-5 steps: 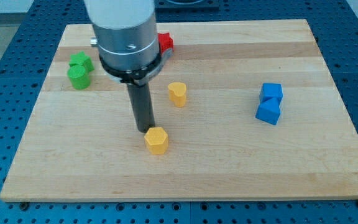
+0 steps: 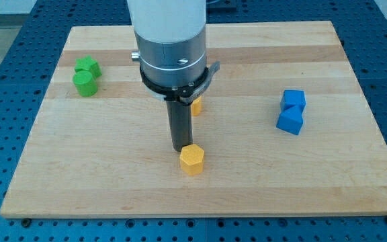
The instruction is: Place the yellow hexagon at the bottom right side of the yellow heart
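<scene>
Blocks: two yellow, two green, two blue

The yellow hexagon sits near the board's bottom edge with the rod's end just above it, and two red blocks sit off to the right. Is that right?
Not quite: the two blocks at the view's right are blue, not red, as the camera view shows. The rest holds: the yellow hexagon lies toward the bottom edge of the board, with my tip just above it.

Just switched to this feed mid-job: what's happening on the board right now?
My tip sits against the upper left edge of the yellow hexagon, near the board's bottom centre. The yellow heart lies above it, mostly hidden behind the arm. The green blocks rest at the view's left, the blue blocks at its right.
</scene>
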### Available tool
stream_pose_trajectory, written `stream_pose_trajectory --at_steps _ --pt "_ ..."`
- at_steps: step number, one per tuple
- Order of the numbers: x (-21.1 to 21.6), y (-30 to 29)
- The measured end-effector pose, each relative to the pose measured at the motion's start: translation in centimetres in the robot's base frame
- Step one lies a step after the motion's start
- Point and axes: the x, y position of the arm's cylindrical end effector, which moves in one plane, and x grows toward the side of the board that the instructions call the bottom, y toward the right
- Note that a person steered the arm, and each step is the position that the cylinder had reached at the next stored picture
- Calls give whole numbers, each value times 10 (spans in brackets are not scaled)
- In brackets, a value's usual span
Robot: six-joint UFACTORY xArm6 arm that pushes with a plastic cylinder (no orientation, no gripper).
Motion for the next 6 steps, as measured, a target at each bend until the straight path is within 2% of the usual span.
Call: stream_pose_trajectory --at_steps 1,2,3,4,5,6 --pt "8 2" --pt "-7 -13" --pt "-12 -49" --pt "12 -45" --pt "29 4" --pt "30 27"
